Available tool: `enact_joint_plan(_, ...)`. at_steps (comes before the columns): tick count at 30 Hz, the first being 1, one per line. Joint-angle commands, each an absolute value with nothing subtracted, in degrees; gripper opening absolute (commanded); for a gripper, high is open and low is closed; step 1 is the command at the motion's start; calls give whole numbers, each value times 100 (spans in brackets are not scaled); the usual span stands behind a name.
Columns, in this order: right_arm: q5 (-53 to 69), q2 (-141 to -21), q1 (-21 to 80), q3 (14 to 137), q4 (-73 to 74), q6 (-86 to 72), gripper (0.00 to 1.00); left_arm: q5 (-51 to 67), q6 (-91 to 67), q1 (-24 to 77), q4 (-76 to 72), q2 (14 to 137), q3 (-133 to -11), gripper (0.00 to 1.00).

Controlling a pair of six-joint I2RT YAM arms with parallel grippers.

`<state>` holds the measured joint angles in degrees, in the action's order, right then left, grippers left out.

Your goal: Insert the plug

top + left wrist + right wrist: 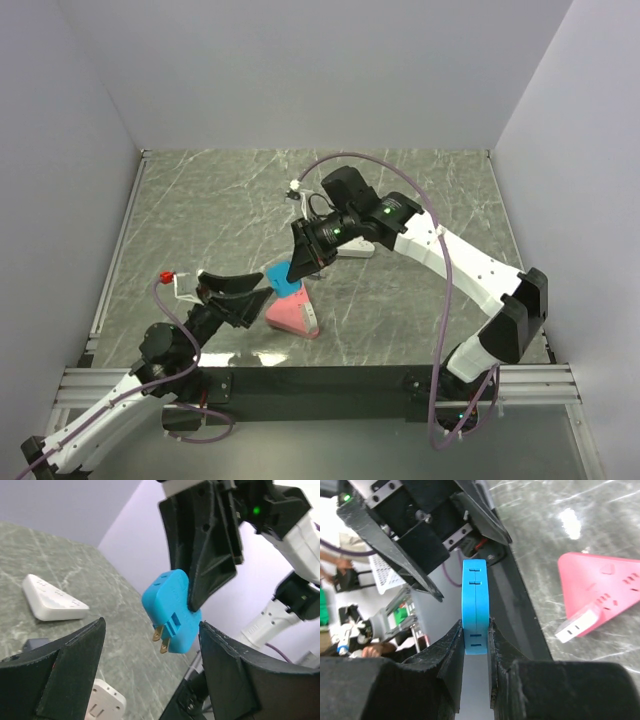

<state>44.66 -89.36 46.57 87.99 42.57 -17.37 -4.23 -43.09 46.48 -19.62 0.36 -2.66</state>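
Note:
My right gripper (297, 265) is shut on a flat blue plug adapter (283, 279) and holds it in the air above the table. In the right wrist view the adapter (474, 595) is pinched edge-on between my fingers (475, 626). In the left wrist view the adapter (172, 612) hangs with two brass prongs pointing down-left. My left gripper (152, 630) is open, its jaws spread wide just short of the adapter without touching it; it is empty in the top view (238, 296). A pink triangular power strip (290, 313) lies on the table just under the adapter.
The pink strip (605, 585) has a white end piece (577, 624), also in the left wrist view (102, 705). A white triangular power strip (52, 598) lies further back, partly under my right arm (358, 250). A small dark grey connector (294, 186) lies between the two strips.

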Motion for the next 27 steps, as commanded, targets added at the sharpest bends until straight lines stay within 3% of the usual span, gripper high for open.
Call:
enact_joint_plan(1, 4992, -8649, 4614, 8579, 3666, -1854, 0, 394, -4289, 4632, -2327, -194, 219, 81)
enact_joint_plan(11, 5492, -8350, 4614, 8183, 3182, -1951, 0, 1396, -4746, 4632, -4129, 536, 571, 80)
enact_joint_plan(27, 5801, -8165, 4623, 7998, 2839, -1908, 0, 1310, -4966, 4632, -4237, 993, 510, 77)
